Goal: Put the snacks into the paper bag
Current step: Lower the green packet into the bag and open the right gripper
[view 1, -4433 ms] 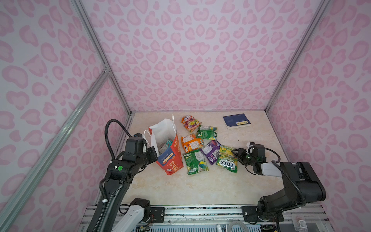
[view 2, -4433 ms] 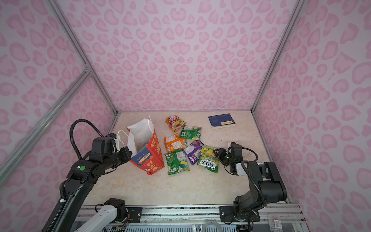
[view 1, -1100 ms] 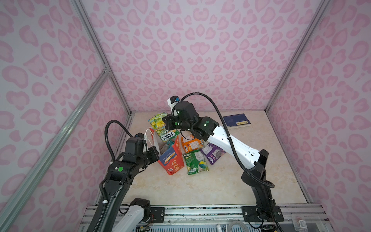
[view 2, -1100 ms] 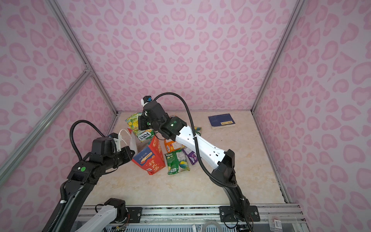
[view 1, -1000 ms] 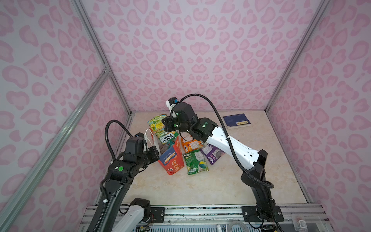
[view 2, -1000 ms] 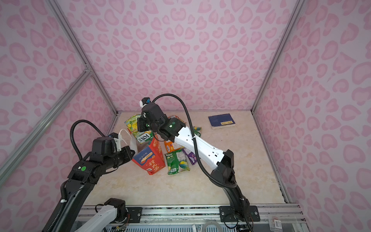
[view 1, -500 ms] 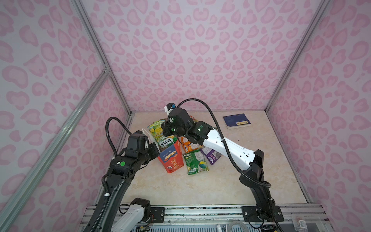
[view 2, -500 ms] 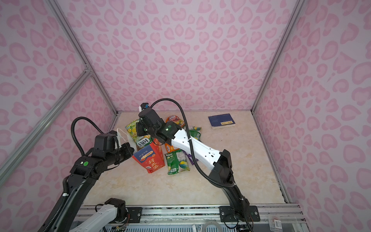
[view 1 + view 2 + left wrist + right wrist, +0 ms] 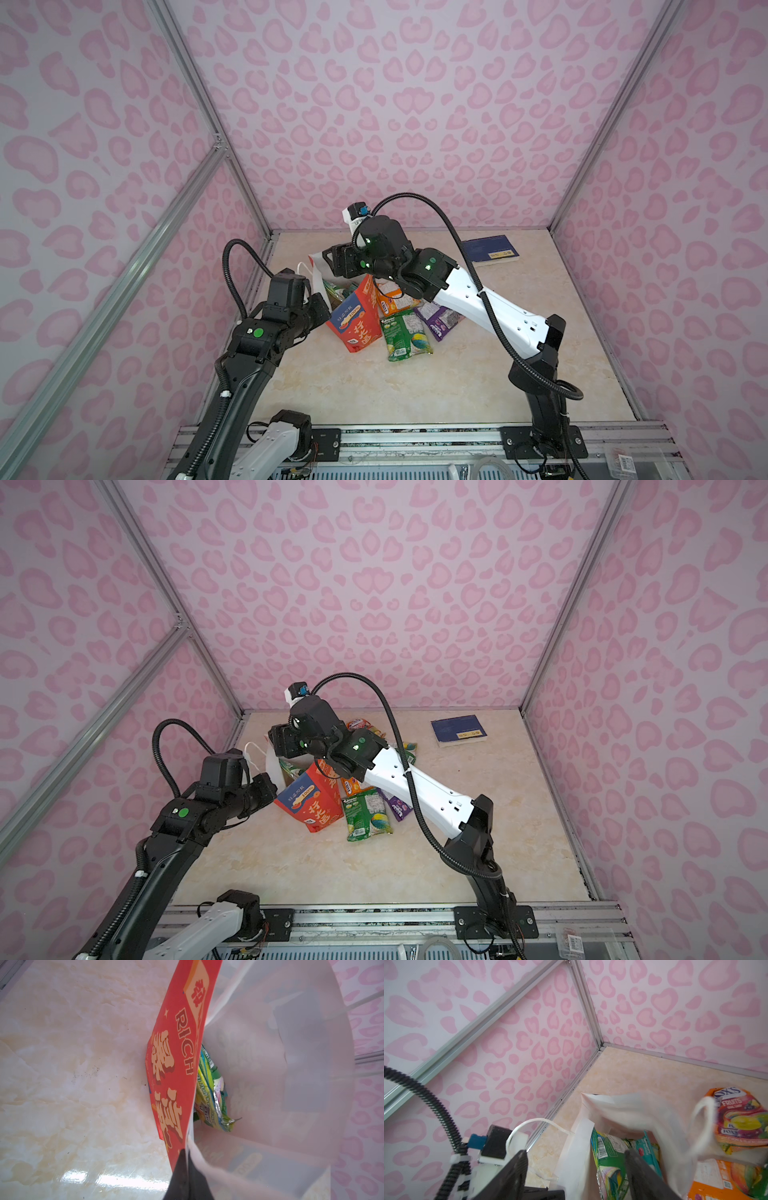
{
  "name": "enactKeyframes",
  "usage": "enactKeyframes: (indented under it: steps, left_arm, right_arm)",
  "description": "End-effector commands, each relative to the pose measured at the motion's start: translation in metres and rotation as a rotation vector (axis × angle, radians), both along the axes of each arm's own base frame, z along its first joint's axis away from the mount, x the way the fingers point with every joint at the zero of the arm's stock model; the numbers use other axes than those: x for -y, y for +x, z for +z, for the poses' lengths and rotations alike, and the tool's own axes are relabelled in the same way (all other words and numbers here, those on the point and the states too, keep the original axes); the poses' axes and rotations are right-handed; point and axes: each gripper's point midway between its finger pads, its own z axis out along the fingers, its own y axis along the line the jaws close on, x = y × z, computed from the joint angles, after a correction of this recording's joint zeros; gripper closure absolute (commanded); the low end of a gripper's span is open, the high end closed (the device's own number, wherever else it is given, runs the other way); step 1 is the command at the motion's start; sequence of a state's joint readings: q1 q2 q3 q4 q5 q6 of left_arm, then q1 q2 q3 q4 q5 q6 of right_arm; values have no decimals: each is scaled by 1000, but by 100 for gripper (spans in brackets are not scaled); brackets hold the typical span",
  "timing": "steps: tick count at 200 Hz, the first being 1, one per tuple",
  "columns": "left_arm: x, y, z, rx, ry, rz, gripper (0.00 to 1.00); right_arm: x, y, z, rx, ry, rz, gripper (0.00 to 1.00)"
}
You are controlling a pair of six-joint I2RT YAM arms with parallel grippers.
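Item one, paper bag (image 9: 357, 322): I see it standing left of centre on the table, with its mouth open and a white inside.
Item two, left gripper (image 9: 185, 1159): pinched tight on the bag's left rim.
Item three, right gripper (image 9: 575, 1167): jaws spread wide and holding nothing, hanging over the bag's mouth.
Item four, bagged snacks (image 9: 610, 1157): I make out green packets lying inside.
Item five, loose snacks (image 9: 365, 812): green, purple and orange, clustered just right of the bag.
Item six, blue book (image 9: 490, 250): far right, well apart.
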State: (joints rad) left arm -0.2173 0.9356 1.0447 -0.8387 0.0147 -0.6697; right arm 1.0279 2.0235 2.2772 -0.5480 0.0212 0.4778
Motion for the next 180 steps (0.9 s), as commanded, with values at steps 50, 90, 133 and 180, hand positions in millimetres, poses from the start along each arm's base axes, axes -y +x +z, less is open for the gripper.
enactKeyframes:
  steps: [50, 90, 133, 180]
  left_arm:
    - [-14, -5, 6, -14, 72, 31, 93]
    - [-15, -4, 2, -30, 85, 34, 92]
    - [-18, -3, 7, -31, 101, 42, 90]
    - [-32, 3, 12, -54, 194, 78, 58]
  right_arm:
    - [84, 30, 11, 235, -284, -278, 2]
    - [72, 50, -21, 164, -299, -244, 2]
    - [38, 67, -61, 77, -309, -157, 33]
    - [24, 35, -52, 65, -296, -74, 100]
